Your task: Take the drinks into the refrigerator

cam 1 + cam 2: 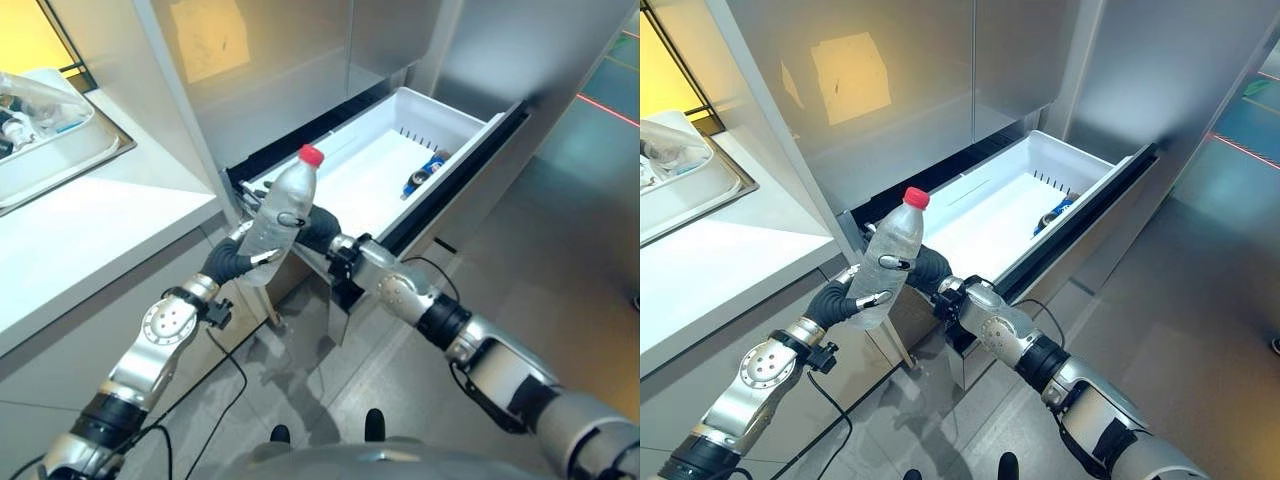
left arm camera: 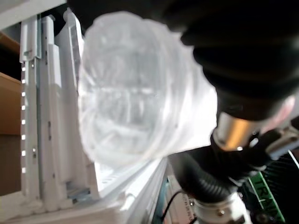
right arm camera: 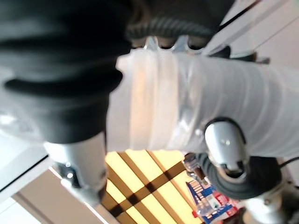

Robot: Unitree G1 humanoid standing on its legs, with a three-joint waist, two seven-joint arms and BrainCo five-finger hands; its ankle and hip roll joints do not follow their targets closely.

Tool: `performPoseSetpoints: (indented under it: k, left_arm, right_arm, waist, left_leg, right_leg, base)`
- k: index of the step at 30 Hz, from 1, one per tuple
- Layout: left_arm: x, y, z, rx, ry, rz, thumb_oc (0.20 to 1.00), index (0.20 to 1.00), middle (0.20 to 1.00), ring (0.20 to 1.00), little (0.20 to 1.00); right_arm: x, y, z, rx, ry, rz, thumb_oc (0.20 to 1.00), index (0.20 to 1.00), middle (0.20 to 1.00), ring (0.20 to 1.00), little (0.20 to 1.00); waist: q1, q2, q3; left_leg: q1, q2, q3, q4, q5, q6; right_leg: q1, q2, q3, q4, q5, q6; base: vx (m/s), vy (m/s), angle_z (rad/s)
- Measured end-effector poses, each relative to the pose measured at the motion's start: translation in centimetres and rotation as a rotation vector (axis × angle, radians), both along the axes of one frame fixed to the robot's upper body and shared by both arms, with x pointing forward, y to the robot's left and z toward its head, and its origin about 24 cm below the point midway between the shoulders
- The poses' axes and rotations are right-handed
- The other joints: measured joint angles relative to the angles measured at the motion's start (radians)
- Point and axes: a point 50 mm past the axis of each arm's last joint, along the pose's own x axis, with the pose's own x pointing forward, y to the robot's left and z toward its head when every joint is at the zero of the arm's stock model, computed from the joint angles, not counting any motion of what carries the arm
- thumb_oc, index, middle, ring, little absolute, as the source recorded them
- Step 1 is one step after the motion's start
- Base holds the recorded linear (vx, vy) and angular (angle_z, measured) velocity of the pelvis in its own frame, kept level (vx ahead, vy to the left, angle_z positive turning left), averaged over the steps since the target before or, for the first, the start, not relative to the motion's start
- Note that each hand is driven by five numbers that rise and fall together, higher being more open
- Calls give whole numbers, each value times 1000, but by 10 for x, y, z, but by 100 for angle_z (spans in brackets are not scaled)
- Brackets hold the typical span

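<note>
Bottle (image 1: pixel 279 213) | left hand grips it | right hand (image 1: pixel 318 228) seemingly half-hidden behind

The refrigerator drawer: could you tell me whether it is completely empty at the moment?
No, a blue can already lies inside the white drawer, near its far right wall.

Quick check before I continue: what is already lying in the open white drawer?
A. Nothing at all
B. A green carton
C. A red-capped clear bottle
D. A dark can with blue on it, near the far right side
D: a dark and blue can lies in the drawer, while the left hand holds the red-capped bottle in front of it.
</note>
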Motion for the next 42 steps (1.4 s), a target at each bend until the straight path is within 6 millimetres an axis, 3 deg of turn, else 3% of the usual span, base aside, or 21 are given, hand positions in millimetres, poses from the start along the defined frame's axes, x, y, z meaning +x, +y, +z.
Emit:
performPoseSetpoints:
  k: [5, 6, 7, 25, 27, 35, 40, 42]
  left_arm:
    - [0, 0, 0, 3, -1, 0, 200, 200, 200, 200, 200]
    - [0, 0, 0, 6, -2, -1, 200, 200, 200, 200, 200]
    - [0, 0, 0, 8, -3, 0, 200, 200, 200, 200, 200]
    - [0, 0, 0, 1, -8, 8, 200, 200, 200, 200, 200]
    - [0, 0, 0, 2, -7, 5, 1000, 1000, 1000, 1000, 1000]
    - [0, -1, 0, -10, -3, 3, 1000, 1000, 1000, 1000, 1000]
    - [-3, -8, -4, -59, 11, -21, 1000, 1000, 1000, 1000, 1000]
    - [-1, -11, -12, -265, 57, -16, 1000, 1000, 1000, 1000, 1000]
  right_arm:
    - [0, 0, 0, -4, -5, 1, 1000, 1000, 1000, 1000, 1000]
    - [0, 0, 0, -4, -5, 1, 555, 555, 555, 555, 555]
    - [0, 0, 0, -3, -5, 1, 200, 200, 200, 200, 200]
    - [1, -1, 2, 10, -16, -13, 200, 200, 200, 200, 200]
    - [1, -1, 2, 10, -17, -13, 200, 200, 200, 200, 200]
    - [-1, -2, 1, 22, -8, -16, 200, 200, 200, 200, 200]
    - [-7, -15, -2, 42, 1, -43, 200, 200, 200, 200, 200]
    - [-8, -20, 3, 45, -21, -43, 200, 200, 200, 200, 200]
  waist:
    - [0, 0, 0]
    - [0, 0, 0]
    - [0, 0, 0]
    - [0, 4, -1]
    - [0, 4, -1]
    - [0, 5, -2]
    - [0, 8, -1]
    - [-1, 13, -4]
  left_leg:
    - [1, 0, -1, 0, 1, 0]
    - [1, 0, -1, 0, 1, 0]
    - [1, 0, -1, 0, 1, -1]
    - [7, 0, -4, 0, 4, -1]
    - [10, 0, -4, 0, 4, -1]
    - [15, -1, -3, 0, 4, -1]
    - [15, -2, -3, 0, 4, -1]
    - [14, -3, 0, 0, 3, 0]
  right_leg:
    - [2, 0, -1, 0, 0, 0]
    - [2, 0, -1, 0, 0, 0]
    - [2, 0, -1, 0, 0, 0]
    - [10, -1, -5, 0, 0, 0]
    - [14, -1, -5, 0, 0, 0]
    - [17, -1, -4, 0, 0, 0]
    - [17, -3, -3, 0, 0, 0]
    - [14, -3, -1, 0, 0, 0]
  base:
    - [0, 0, 0]
    - [0, 0, 0]
    - [0, 0, 0]
    - [0, 0, 0]
    - [0, 0, 0]
    - [0, 0, 0]
    - [0, 0, 0]
    - [1, 3, -2]
